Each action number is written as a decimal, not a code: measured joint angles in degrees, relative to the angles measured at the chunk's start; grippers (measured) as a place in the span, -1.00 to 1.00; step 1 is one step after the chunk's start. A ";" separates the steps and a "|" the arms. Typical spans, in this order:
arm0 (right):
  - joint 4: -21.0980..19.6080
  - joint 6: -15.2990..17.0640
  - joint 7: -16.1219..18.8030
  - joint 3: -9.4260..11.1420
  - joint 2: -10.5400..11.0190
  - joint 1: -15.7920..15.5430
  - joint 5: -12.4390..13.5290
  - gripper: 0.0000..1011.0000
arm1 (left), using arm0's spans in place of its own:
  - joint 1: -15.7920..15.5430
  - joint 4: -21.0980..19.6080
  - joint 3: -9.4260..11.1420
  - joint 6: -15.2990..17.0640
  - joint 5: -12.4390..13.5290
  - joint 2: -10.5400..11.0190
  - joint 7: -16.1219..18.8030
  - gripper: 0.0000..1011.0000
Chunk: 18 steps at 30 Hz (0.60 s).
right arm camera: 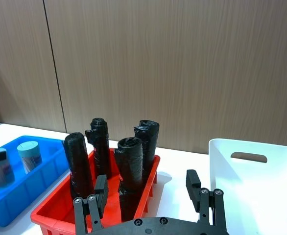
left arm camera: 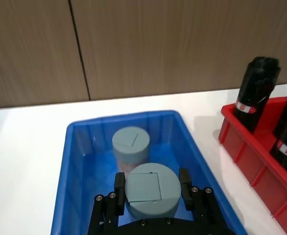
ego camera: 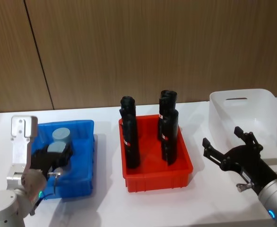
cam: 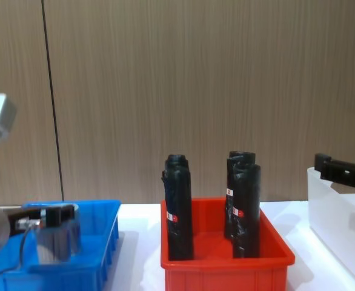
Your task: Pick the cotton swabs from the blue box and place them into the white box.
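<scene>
We see two jars of cotton swabs [ego camera: 59,142] standing in the blue box [left arm camera: 124,119]; the nearer jar [left arm camera: 151,191] is grasped by the left gripper [left arm camera: 152,185], whose fingers [left arm camera: 184,182] press on either side of its lid; the farther jar [left arm camera: 131,143] stands free just behind it, near the back wall; on the table [ego camera: 105,208] the red bin [ego camera: 157,182], holding four upright black rolls [ego camera: 131,142], stands between the blue box and the white box [ego camera: 242,94], squarely in the way; the right gripper [ego camera: 222,137] hovers with its claw released, between the red bin and the white box.
</scene>
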 joint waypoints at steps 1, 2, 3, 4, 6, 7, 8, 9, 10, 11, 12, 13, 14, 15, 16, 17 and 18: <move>0.00 0.00 0.00 0.00 0.00 0.00 0.00 0.98 | 0.04 -0.41 0.00 -0.07 0.35 0.06 -0.16 0.31; 0.00 0.00 0.00 0.00 0.00 0.00 0.00 0.98 | 0.08 -1.15 0.00 -0.24 1.15 0.18 -0.61 0.30; 0.00 0.00 0.00 0.00 0.00 0.00 0.00 0.98 | 0.11 -1.67 0.01 -0.33 1.47 0.26 -0.82 0.31; 0.00 0.00 0.00 0.00 0.00 0.00 0.00 0.98 | 0.12 -1.92 0.01 -0.41 1.80 0.31 -1.06 0.31; 0.00 0.00 0.00 0.00 0.00 0.00 0.00 0.98 | 0.17 -3.19 0.04 -0.73 2.88 0.49 -2.02 0.30; 0.00 0.00 0.00 0.00 0.00 0.00 0.00 0.98 | 0.17 -3.55 0.05 -0.83 3.20 0.55 -2.39 0.30; 0.00 0.00 0.00 0.00 0.00 0.00 0.00 0.98 | 0.17 -4.05 0.06 -0.92 3.49 0.62 -2.73 0.30; 0.00 0.00 0.00 0.00 0.00 0.00 0.00 0.98 | 0.17 -4.76 0.08 -1.13 4.02 0.72 -3.41 0.30; 0.00 0.00 0.00 0.00 0.00 0.00 0.00 0.98 | 0.16 -5.11 0.09 -1.27 4.36 0.77 -3.91 0.30; 0.00 0.00 0.00 0.00 0.00 0.00 0.00 0.98 | 0.15 -5.57 0.10 -1.36 4.59 0.82 -4.29 0.30; 0.00 0.00 0.00 0.00 0.00 0.00 0.00 0.98 | 0.10 -6.19 0.13 -1.59 5.05 0.90 -5.12 0.30; 0.00 0.00 0.00 0.00 0.00 0.00 0.00 0.98 | 0.06 -6.50 0.14 -1.73 5.31 0.93 -5.66 0.30; 0.00 0.00 0.00 0.00 0.00 0.00 0.00 0.98 | 0.03 -6.80 0.15 -1.80 5.45 0.96 -5.97 0.30; 0.00 0.00 0.00 0.00 0.00 0.00 0.00 0.98 | -0.05 -7.37 0.18 -2.03 5.79 1.02 -6.87 0.30; 0.00 0.00 0.00 0.00 0.00 0.00 0.00 0.98 | -0.09 -7.62 0.21 -2.17 6.00 1.04 -7.47 0.30; 0.00 0.00 0.00 0.00 0.00 0.00 0.00 0.98 | -0.16 -7.95 0.23 -2.27 6.15 1.07 -7.95 0.30; 0.00 0.00 0.00 0.00 0.00 0.00 0.00 0.98 | -0.19 -8.11 0.24 -2.39 6.28 1.09 -8.44 0.30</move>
